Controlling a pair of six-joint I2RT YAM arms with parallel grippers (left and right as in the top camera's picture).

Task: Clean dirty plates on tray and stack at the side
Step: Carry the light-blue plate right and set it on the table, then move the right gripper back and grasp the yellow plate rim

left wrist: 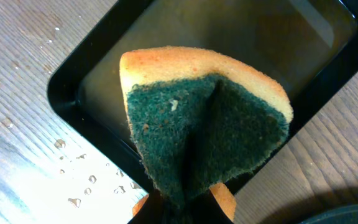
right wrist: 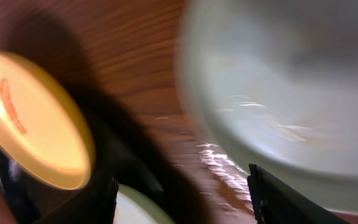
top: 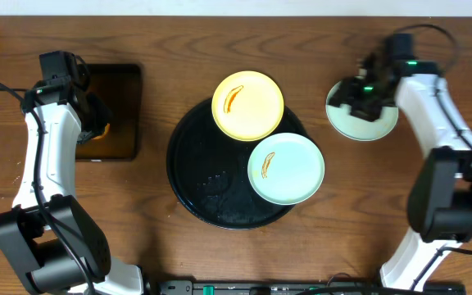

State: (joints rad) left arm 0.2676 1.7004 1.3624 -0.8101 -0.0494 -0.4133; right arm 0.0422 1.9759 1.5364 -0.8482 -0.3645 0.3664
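The large round black tray (top: 211,184) sits mid-table. A pale yellow plate (top: 247,105) with an orange-brown smear rests on its far rim. A pale blue-white plate (top: 286,168), also smeared, lies on its right side. Another pale plate (top: 365,119) lies on the table to the right, off the tray, and fills much of the right wrist view (right wrist: 278,93). My right gripper (top: 352,92) hovers over that plate's left part, open, with nothing between its fingers (right wrist: 278,199). My left gripper (left wrist: 185,208) is shut on a green and yellow sponge (left wrist: 204,124).
A small rectangular black tray (top: 121,90) lies at the far left, under the sponge and the left gripper (top: 97,123). Water drops dot the wood beside it (left wrist: 73,180). Bare wood runs between the round tray and the right-hand plate.
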